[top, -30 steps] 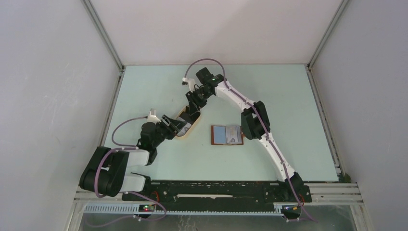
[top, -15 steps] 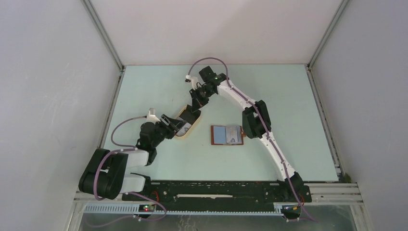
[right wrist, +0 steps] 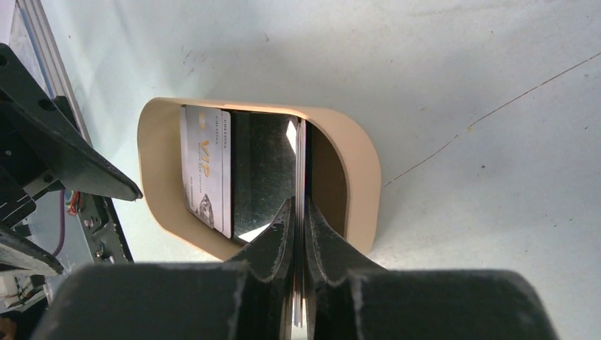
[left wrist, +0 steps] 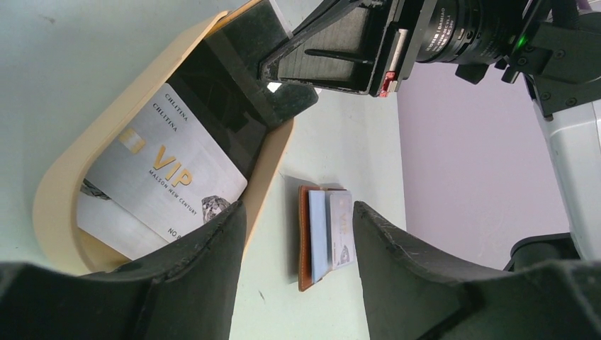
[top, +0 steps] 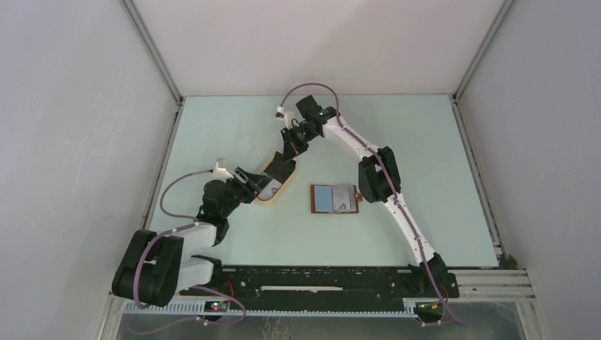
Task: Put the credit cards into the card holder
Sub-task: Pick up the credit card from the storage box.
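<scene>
A beige oval tray [top: 278,178] holds the credit cards. A white VIP card [left wrist: 166,173] lies flat in it, also visible in the right wrist view [right wrist: 209,170]. My right gripper [right wrist: 299,205] is shut on a thin black card [right wrist: 300,159], seen edge-on and standing tilted up out of the tray [left wrist: 227,106]. From above, the right gripper [top: 287,152] reaches into the tray's far end. My left gripper [left wrist: 298,209] is open and holds nothing, hovering at the tray's near end [top: 259,188]. The card holder [top: 334,198] lies open on the table with light cards in its slots [left wrist: 332,230].
The tray's rim [right wrist: 361,170] stands around the held card. The left arm's fingers [right wrist: 64,159] sit close beside the tray. The right arm's forearm [top: 375,180] passes just right of the card holder. Side walls enclose the pale green table [top: 425,142].
My right gripper has shut on the black card in the tray and its wrist has shifted slightly back and up. The left gripper has barely moved.
</scene>
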Action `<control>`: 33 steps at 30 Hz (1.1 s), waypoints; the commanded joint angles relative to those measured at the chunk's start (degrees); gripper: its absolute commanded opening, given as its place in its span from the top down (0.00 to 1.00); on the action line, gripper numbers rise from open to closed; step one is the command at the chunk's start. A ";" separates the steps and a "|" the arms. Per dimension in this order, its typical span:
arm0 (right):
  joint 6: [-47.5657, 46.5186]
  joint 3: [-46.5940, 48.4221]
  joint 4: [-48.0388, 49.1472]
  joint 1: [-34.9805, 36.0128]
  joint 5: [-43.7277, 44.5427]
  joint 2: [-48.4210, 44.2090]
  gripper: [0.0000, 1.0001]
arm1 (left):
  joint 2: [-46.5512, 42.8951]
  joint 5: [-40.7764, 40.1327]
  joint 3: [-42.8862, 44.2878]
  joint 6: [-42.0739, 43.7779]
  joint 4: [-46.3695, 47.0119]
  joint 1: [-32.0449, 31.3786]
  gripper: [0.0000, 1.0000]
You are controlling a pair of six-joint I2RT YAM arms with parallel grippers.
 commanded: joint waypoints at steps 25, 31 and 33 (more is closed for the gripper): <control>4.05 -0.13 2.51 -1.48 -5.71 -0.95 0.78 | -2.50 -0.52 -1.33 2.43 -2.12 0.61 0.38; 4.21 -0.16 2.48 -1.67 -5.92 -0.94 0.78 | -2.62 -0.54 -1.37 2.41 -2.17 0.61 0.38; 4.38 -0.13 2.50 -1.89 -6.06 -1.02 0.78 | -2.67 -0.62 -1.44 2.40 -2.17 0.61 0.38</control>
